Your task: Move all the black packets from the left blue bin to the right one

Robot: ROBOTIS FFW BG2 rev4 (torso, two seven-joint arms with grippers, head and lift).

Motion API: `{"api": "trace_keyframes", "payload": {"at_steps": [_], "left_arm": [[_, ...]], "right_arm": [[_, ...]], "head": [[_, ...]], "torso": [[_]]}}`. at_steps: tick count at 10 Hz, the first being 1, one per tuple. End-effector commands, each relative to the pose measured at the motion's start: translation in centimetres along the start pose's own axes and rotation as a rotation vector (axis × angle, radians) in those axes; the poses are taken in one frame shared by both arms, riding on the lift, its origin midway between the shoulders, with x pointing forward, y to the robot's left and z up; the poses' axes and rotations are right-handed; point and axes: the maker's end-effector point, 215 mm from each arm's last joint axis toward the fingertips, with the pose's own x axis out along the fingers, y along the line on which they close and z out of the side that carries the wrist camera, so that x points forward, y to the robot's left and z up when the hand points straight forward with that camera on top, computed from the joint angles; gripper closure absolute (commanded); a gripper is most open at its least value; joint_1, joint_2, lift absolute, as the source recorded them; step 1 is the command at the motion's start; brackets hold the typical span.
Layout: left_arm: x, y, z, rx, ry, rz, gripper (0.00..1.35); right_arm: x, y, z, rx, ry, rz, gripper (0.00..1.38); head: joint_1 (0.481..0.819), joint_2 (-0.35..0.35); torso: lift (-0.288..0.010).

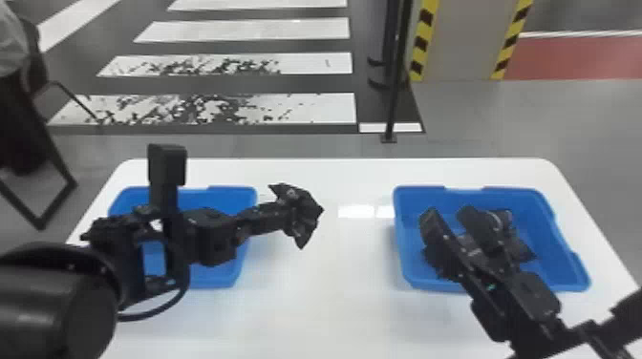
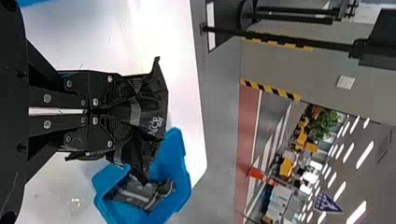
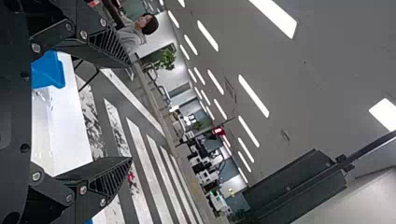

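My left gripper is over the table between the bins, a black packet held sideways at its tips. In the left wrist view, the left gripper is shut on this crumpled packet, which has a grey band. The left arm covers much of the left blue bin, hiding part of its inside. My right gripper stands open in front of the right blue bin, partly hiding black packets there. In the right wrist view, the right gripper has nothing between its spread fingers.
Both bins stand on a white table, with a bare strip of tabletop between them. A black pole rises from the floor behind the table. A dark chair frame is at the far left.
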Motion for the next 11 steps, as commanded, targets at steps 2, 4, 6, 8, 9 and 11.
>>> {"api": "trace_keyframes", "payload": {"at_steps": [2,4,6,8,9,11], "left_arm": [[2.0,-4.9,0.1,0.014,0.002,-0.116,1.21],[2.8,-7.5,0.3,0.016,0.001,-0.179,1.21],[3.6,-10.0,0.1,0.012,0.005,-0.236,1.21],[3.9,-11.2,0.2,0.020,0.010,-0.262,1.21],[4.1,-11.8,0.3,0.021,0.008,-0.278,1.21],[4.3,-13.1,0.3,0.019,0.010,-0.307,1.21]], "right_arm": [[0.8,1.0,-0.1,0.027,0.010,0.025,0.35],[1.2,1.5,-0.7,0.043,0.025,0.038,0.35],[2.0,2.5,-1.5,0.067,0.044,0.064,0.35],[2.6,3.6,-1.7,0.077,0.047,0.094,0.35],[2.9,4.1,-2.3,0.088,0.060,0.105,0.35],[3.3,4.5,-3.2,0.104,0.081,0.117,0.36]], "head": [[0.695,0.009],[0.695,-0.033],[0.695,-0.050],[0.695,-0.063],[0.695,-0.064],[0.695,-0.061]], "torso": [[-0.121],[-0.121],[-0.121],[-0.121],[-0.121],[-0.121]]}}
